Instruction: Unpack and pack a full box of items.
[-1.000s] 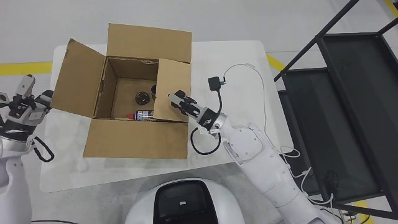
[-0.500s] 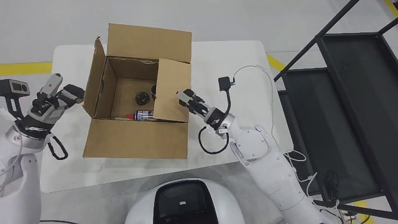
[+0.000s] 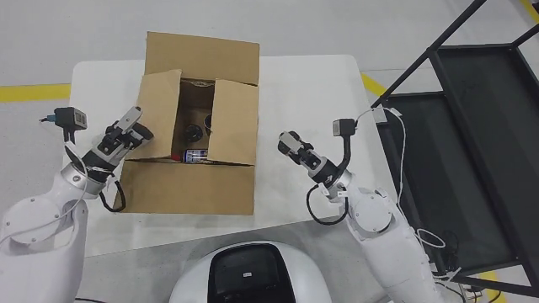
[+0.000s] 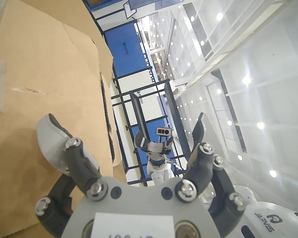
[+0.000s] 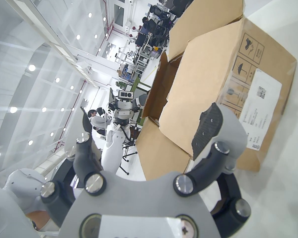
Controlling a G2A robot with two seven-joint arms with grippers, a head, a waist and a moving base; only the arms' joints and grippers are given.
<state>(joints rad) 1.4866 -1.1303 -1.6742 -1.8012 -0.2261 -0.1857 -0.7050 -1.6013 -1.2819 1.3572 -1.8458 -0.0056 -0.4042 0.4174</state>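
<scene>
The cardboard box (image 3: 185,187) stands mid-table with its back flap (image 3: 202,55) up. Its left flap (image 3: 160,114) and right flap (image 3: 236,122) lean inward over the opening. Between them show a small bottle with a red cap (image 3: 193,154) and a dark round item (image 3: 192,130) on the box floor. My left gripper (image 3: 126,131) is open at the left flap's outer face (image 4: 39,75), and one of its fingers (image 4: 52,130) lies close against the cardboard. My right gripper (image 3: 290,145) is open and holds nothing, right of the box (image 5: 213,75) and apart from it.
The white table (image 3: 312,93) has bare room right of the box. A black metal rack (image 3: 472,135) stands close by the table's right edge. A white label (image 5: 260,105) is stuck on the box's right wall. Cables loop from both wrists.
The left flap swung from spread outward to leaning over the opening, with my left gripper following it rightward. My right gripper drew back from the right flap, away to the right.
</scene>
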